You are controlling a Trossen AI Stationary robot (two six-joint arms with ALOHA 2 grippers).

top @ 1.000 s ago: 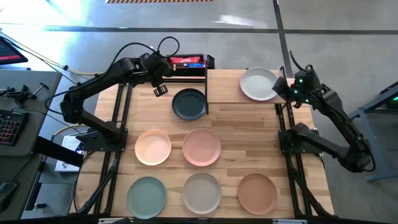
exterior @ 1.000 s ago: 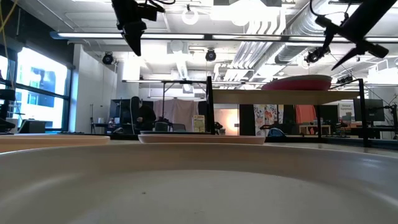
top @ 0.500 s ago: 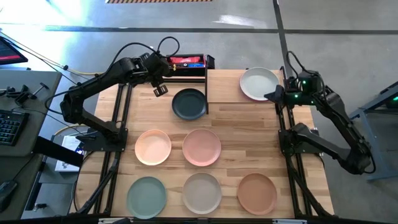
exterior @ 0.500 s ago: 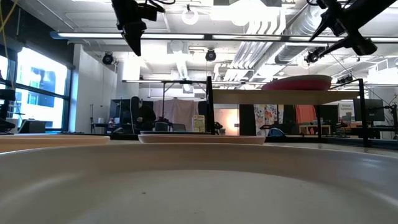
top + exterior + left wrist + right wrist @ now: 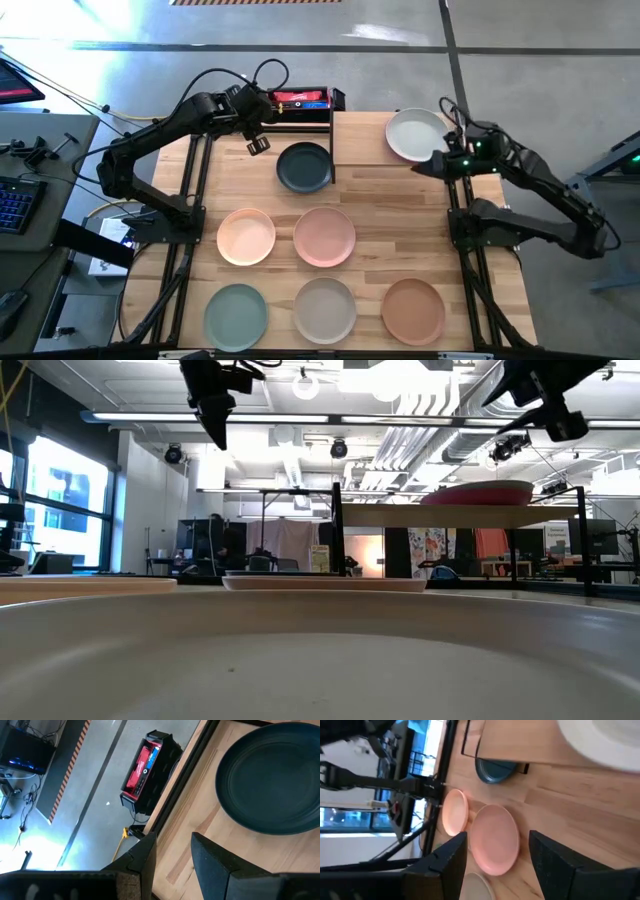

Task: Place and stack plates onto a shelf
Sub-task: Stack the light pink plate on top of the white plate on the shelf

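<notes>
In the high view the white-grey plate (image 5: 415, 133) lies on top of the shelf (image 5: 362, 138) at the table's far right. The charcoal plate (image 5: 304, 166) rests flat on the table just left of the shelf. The peach (image 5: 246, 236) and pink (image 5: 324, 236) plates lie mid-table. The sage green (image 5: 236, 311), beige-grey (image 5: 324, 308) and tan brown (image 5: 413, 309) plates line the near edge. My left gripper (image 5: 258, 145) (image 5: 172, 852) hovers open, left of the charcoal plate (image 5: 272, 780). My right gripper (image 5: 428, 165) (image 5: 500, 852) hovers open by the shelf's near right corner. The magenta plate does not show from above.
A black-and-red box (image 5: 300, 99) (image 5: 147, 762) stands beyond the table's far edge. The shelf's black post (image 5: 338, 530) rises mid-table in the low view. There the beige-grey plate's rim (image 5: 320, 650) fills the foreground, and a pinkish plate edge (image 5: 480, 493) shows on the shelf panel.
My right gripper has drawn back from the right side of the white-grey plate and swung toward the near edge and the left, ending by the shelf's near right corner. The white-grey plate stays on the shelf.
</notes>
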